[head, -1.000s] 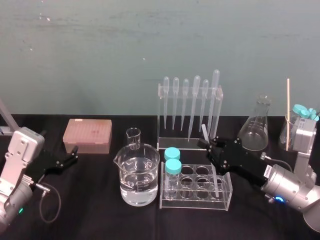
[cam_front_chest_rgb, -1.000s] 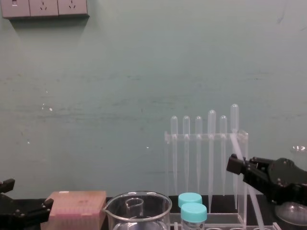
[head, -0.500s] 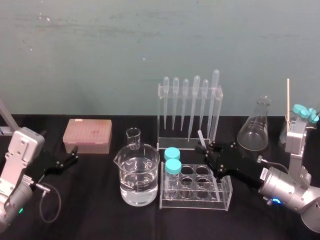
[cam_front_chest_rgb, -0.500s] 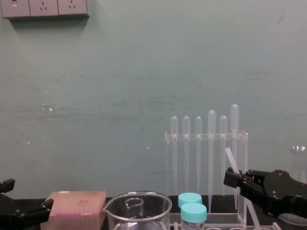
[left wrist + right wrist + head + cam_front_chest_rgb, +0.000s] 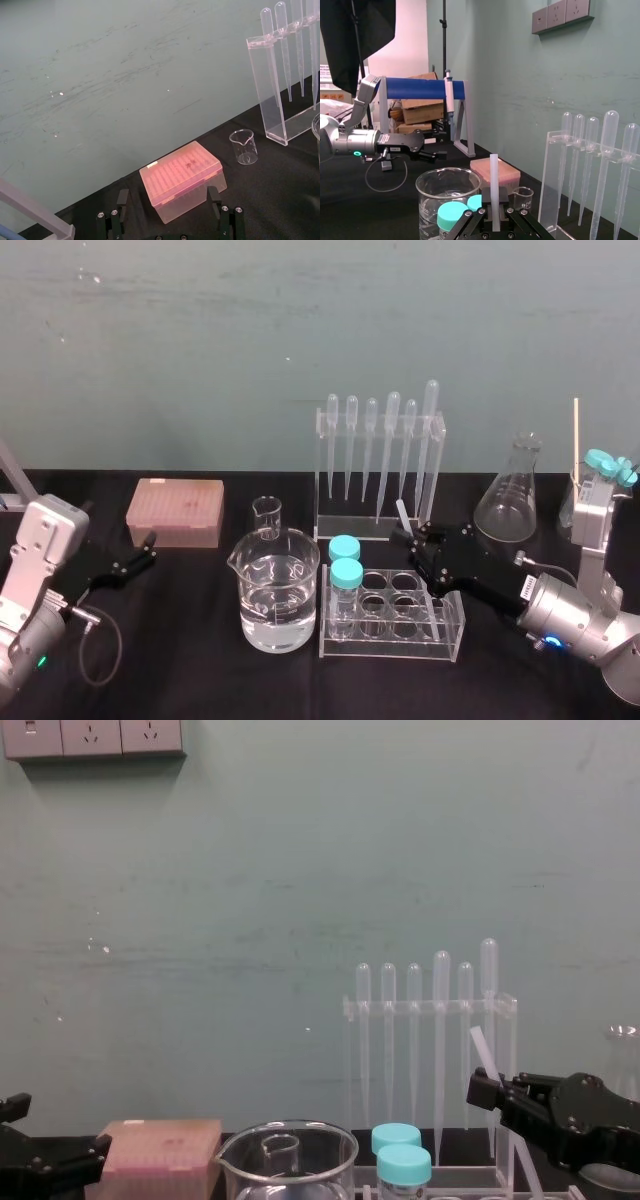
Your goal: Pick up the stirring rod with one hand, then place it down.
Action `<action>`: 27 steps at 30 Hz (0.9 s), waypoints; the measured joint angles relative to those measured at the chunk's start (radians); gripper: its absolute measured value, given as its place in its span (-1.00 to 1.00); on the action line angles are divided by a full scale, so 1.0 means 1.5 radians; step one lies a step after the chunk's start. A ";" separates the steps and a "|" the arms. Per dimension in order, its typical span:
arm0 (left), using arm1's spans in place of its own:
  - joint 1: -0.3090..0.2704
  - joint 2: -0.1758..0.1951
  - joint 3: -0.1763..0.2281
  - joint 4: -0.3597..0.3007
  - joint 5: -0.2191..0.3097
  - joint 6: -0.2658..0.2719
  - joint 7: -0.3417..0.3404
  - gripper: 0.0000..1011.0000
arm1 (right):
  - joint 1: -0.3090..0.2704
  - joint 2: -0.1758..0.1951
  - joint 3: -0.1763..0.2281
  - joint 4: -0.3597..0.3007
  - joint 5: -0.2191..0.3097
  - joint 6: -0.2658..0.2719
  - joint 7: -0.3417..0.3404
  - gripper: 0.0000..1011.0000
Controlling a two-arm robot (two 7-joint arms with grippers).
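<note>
The stirring rod (image 5: 402, 512) is a thin translucent white stick, tilted, with its top end poking out above my right gripper (image 5: 412, 538). That black gripper is shut on it, just above the back of the clear test tube rack (image 5: 392, 640). In the right wrist view the rod (image 5: 493, 180) stands up between the closed fingers (image 5: 470, 220). From the chest view the rod (image 5: 482, 1048) leans in front of the pipette rack, and its lower part (image 5: 526, 1172) slants down behind the right gripper (image 5: 482, 1088). My left gripper (image 5: 140, 558) rests open at the far left.
A water-filled beaker (image 5: 278, 590) and a small beaker (image 5: 266, 515) stand left of the tube rack, which holds two teal-capped tubes (image 5: 345, 565). Behind are the pipette rack (image 5: 380, 460), a pink tip box (image 5: 175, 510) and a conical flask (image 5: 510, 495). A wooden stick (image 5: 576, 440) stands far right.
My right gripper has come down and slightly left with the rod, so the rod's top now sits lower against the pipette rack. The left arm has not moved.
</note>
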 joint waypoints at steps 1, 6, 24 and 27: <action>0.000 0.000 0.000 0.000 0.000 0.000 0.000 0.98 | 0.000 0.000 0.000 0.000 0.000 0.000 0.000 -0.86; 0.000 0.000 0.000 0.000 0.000 0.000 0.000 0.98 | 0.000 0.000 0.000 0.000 0.001 0.000 0.000 -0.66; 0.000 0.000 0.000 0.000 0.000 0.000 0.000 0.98 | -0.001 0.000 0.000 -0.001 0.001 -0.001 0.000 0.49; 0.000 0.000 0.000 0.000 0.000 0.000 0.000 0.98 | -0.001 0.000 0.000 -0.001 0.001 -0.001 0.000 0.66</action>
